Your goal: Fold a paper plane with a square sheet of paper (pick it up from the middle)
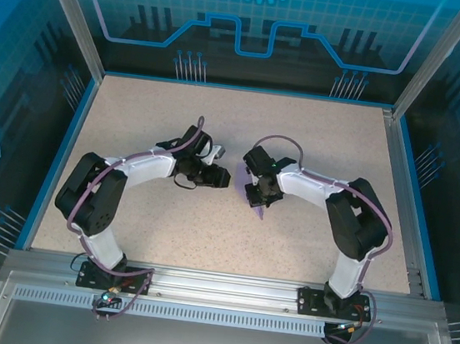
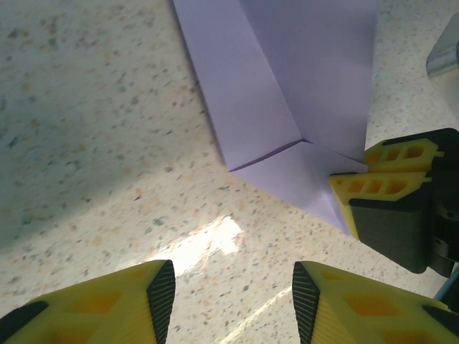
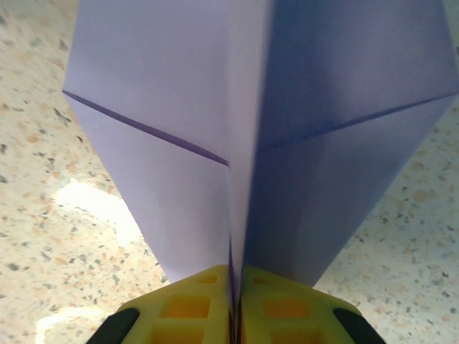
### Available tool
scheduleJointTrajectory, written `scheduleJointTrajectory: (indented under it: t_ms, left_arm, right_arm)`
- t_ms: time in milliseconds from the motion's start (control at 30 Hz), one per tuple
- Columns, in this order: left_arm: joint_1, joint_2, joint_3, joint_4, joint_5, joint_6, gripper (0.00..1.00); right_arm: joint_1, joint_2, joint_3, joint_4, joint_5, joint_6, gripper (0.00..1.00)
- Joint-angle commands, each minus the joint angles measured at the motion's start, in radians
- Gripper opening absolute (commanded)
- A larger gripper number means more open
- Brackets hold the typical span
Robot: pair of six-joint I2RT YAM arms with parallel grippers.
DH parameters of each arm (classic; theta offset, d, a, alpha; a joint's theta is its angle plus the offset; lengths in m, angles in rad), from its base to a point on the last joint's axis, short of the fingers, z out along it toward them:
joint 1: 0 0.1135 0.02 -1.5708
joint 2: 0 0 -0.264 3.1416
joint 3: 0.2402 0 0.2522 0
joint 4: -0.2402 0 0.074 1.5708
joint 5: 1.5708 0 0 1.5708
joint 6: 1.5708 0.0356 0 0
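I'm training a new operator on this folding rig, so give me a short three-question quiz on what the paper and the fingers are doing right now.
1. True or false: the paper is a flat sheet with no folds.
2. Which fingers pinch the paper? A) left B) right C) both
3. Fill in: the left fingers stand ___, with nothing between them.

Key: 1 false, folded flaps and a centre crease show; 2 B, the right fingers are shut on the crease; 3 open.
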Motion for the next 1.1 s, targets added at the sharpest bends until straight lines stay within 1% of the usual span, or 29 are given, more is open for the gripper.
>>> scheduleJointTrajectory:
  t_ms: [0,133,400,800,1067]
  left_arm:
    - [0.012,-0.029,-0.006,-0.024,-0.007,-0.005,0.5]
    - [0.016,-0.015,-0.004,-0.024,0.001,-0.006,0.51]
    - [0.017,0.005,0.0,-0.031,0.006,0.006,0.51]
    - [0.017,0.016,-0.001,-0.044,0.01,0.021,0.51]
    - [0.017,-0.004,-0.022,-0.038,-0.005,0.012,0.51]
  right_arm:
    - [0.032,0.039,0.048,-0.081,0.086,-0.041,0.11]
    - [0.06,0.059,0.059,-0.077,0.127,-0.049,0.15]
    - [0.116,0.075,0.07,-0.068,0.23,-0.089,0.15]
    - [0.17,0.144,0.115,-0.097,0.332,-0.117,0.06]
    - [0.197,0.172,0.122,-0.088,0.375,-0.142,0.04]
